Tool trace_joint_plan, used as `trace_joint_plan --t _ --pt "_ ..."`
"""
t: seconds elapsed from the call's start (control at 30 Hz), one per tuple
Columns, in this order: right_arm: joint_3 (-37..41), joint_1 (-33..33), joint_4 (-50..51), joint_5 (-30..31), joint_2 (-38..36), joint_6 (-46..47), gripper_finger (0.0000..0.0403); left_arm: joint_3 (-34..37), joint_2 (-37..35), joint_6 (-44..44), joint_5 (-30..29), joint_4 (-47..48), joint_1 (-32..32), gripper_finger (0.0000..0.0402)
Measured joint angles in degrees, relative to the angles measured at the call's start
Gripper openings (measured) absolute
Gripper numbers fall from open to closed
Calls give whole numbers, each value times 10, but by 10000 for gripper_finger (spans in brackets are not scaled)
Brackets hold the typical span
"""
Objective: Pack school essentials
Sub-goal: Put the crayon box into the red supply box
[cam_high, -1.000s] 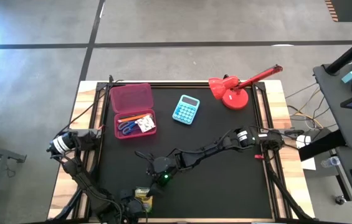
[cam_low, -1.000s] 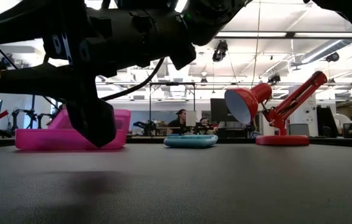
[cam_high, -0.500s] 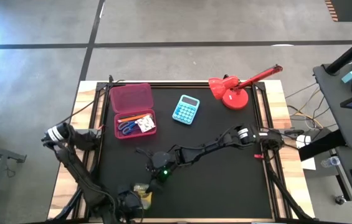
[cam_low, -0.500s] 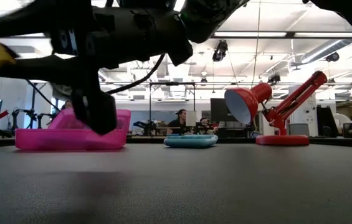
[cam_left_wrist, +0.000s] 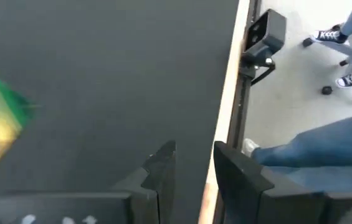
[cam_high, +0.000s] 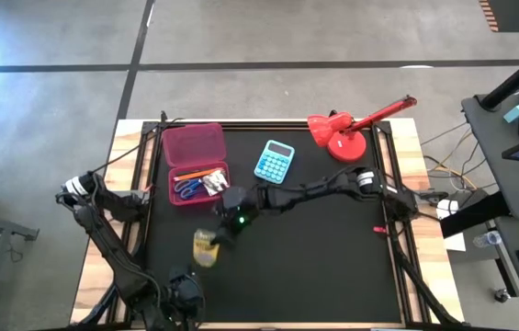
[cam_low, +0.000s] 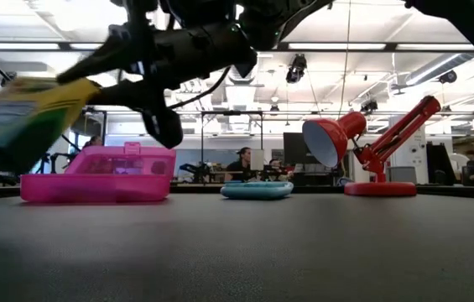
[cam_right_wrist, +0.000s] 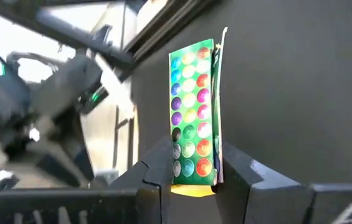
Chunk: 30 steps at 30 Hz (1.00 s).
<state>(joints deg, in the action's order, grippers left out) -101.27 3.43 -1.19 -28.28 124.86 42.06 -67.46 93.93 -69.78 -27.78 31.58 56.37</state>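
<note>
My right end effector (cam_high: 211,241) grips the yellow-green cardboard crayon box (cam_high: 205,247) above the surface's middle-left; the open pink plastic case (cam_high: 197,164) lies toward the far-left corner, box's long axis pointing away from it.

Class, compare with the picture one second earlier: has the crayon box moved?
Yes. In the high view the crayon box, held by the right gripper, has gone from the mat's near edge up toward the pink case.
</note>
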Motion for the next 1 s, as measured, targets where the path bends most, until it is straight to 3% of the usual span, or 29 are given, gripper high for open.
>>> trace_joint_plan --t 0.2,0.57,1.0 --pt "0 -41 0 73 -16 7 81 0 -2 -3 0 65 -22 91" --pt "0 -76 -67 295 -13 61 80 4 -9 -3 -9 160 -47 91" --pt "0 -84 -198 356 45 148 84 12 -47 -13 -11 221 -47 91"
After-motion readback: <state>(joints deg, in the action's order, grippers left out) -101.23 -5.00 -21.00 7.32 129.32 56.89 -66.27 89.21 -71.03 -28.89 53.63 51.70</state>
